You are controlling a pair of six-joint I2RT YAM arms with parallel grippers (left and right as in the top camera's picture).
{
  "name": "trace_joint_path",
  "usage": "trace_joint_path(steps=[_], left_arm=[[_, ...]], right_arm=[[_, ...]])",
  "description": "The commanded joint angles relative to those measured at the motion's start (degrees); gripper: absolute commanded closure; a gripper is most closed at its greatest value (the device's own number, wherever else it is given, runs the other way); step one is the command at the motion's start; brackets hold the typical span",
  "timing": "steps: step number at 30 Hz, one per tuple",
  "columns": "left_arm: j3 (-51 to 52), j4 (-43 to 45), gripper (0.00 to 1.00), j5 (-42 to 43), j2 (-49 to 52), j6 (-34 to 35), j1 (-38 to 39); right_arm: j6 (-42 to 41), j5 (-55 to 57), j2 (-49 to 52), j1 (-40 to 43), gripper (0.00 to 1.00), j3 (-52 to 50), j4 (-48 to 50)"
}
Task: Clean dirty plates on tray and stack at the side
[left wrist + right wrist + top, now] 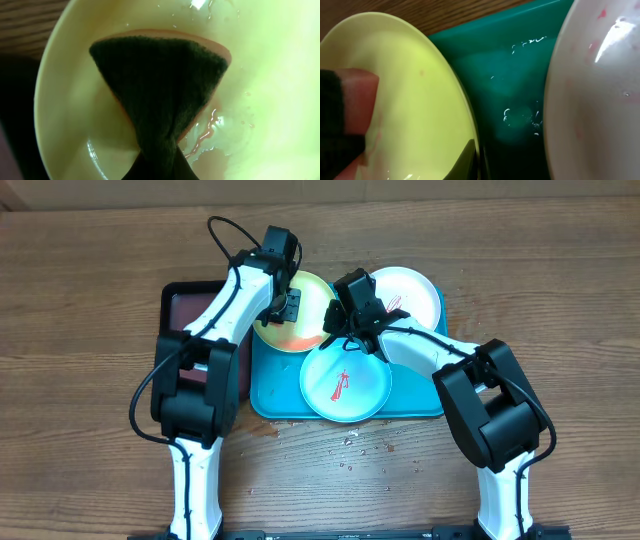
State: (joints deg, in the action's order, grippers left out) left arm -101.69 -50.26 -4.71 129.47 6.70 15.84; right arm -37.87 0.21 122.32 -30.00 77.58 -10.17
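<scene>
dark-red tray [185,310]: far left on the table [90,260], mostly under the left arm, touching the turquoise tray's left edge
left gripper [283,308]: over the yellow-green plate, clamped on the sponge
sponge [160,90]: dark green scrub face up, peach foam showing at the edge, pinched narrow at the gripper end, pressed flat on the plate's inner surface
yellow-green plate [312,298]: upper-left corner of the turquoise tray, left rim hanging over toward the dark-red tray; wet, with a pinkish film and water streaks near the sponge
right gripper [338,332]: at the yellow-green plate's right rim, jaws together on that rim as far as the wrist view shows
mint plate [355,395]: front centre of the tray, flat, red smear [341,383] in the middle, just beside the yellow-green plate
white plate [415,292]: upper-right corner of the tray, faint red marks inside, partly under the right arm
turquoise tray [422,406]: centre of the table, all three plates on it, wet glints on the bare floor between the yellow-green and white plates
</scene>
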Motion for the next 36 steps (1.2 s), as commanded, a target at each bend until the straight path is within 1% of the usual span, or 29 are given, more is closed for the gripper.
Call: trace_joint_path(steps=[1,8,13,22,27,32,36], left_arm=[[0.3,-1.0,0.96,3.0,3.5,-2.7,1.4],[-1.3,-3.2,0.96,6.3,3.5,-6.7,4.4],[-1.3,-4.3,0.96,6.2,3.5,-7.0,4.7],[-1.3,-5.6,0.96,0.3,3.5,-4.1,0.0],[-1.3,-6.5,0.96,-1.3,3.5,-3.9,-3.5],[-1.3,-7.0,0.96,-1.1,3.5,-3.9,-4.5],[-1.5,-6.7,0.96,1.7,3.5,-3.9,-3.4]], right_arm=[[0.1,-1.8,0.5,-0.7,0.96,1.1,0.2],[0.1,-1.8,0.5,-0.7,0.96,1.1,0.2],[0.1,-1.8,0.5,-0.7,0.97,1.1,0.2],[0.1,-1.8,0.5,-0.7,0.96,1.1,0.1],[0.1,-1.8,0.5,-0.7,0.96,1.1,0.1],[0.1,-1.8,0.5,-0.7,0.96,1.1,0.1],[0.1,-1.8,0.5,-0.7,0.96,1.1,0.2]])
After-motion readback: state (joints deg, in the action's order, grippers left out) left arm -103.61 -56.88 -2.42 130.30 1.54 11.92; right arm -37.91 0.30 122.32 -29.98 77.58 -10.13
